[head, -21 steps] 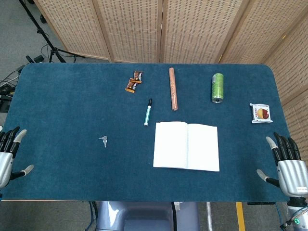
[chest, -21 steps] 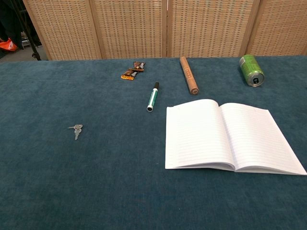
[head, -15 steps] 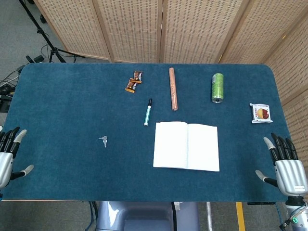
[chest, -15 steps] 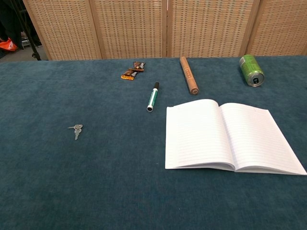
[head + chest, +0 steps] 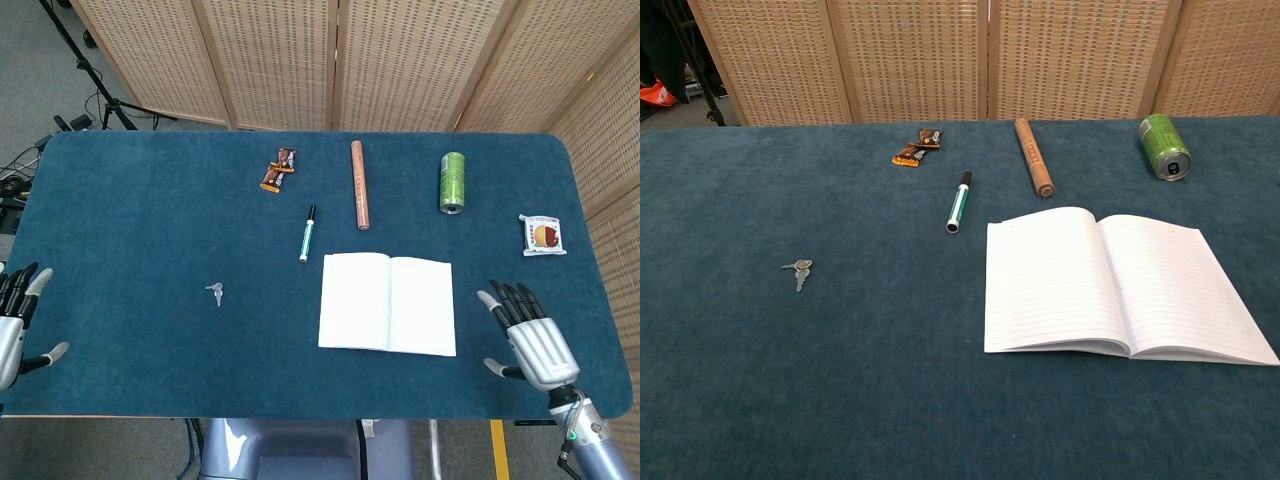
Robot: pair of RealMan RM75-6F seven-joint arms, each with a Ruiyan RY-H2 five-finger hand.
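My right hand (image 5: 530,337) hovers over the near right part of the blue table (image 5: 140,220), fingers spread and empty, just right of the open notebook (image 5: 388,304). At the near left corner my left hand (image 5: 14,325) is also spread with nothing in it, apart from everything. The nearest thing to it is a small set of keys (image 5: 215,292). A green marker (image 5: 307,234) lies left of the notebook's far edge. The chest view shows neither hand, but does show the notebook (image 5: 1110,285), marker (image 5: 958,202) and keys (image 5: 798,270).
A wooden roller (image 5: 359,183), a green can (image 5: 452,182) on its side and two brown wrapped snacks (image 5: 279,170) lie at the back. A small white packet (image 5: 542,235) sits near the right edge. Woven screens (image 5: 330,60) stand behind the table.
My right hand has moved left from the table's right edge toward the notebook. The left hand has barely shifted. Nothing on the table has moved.
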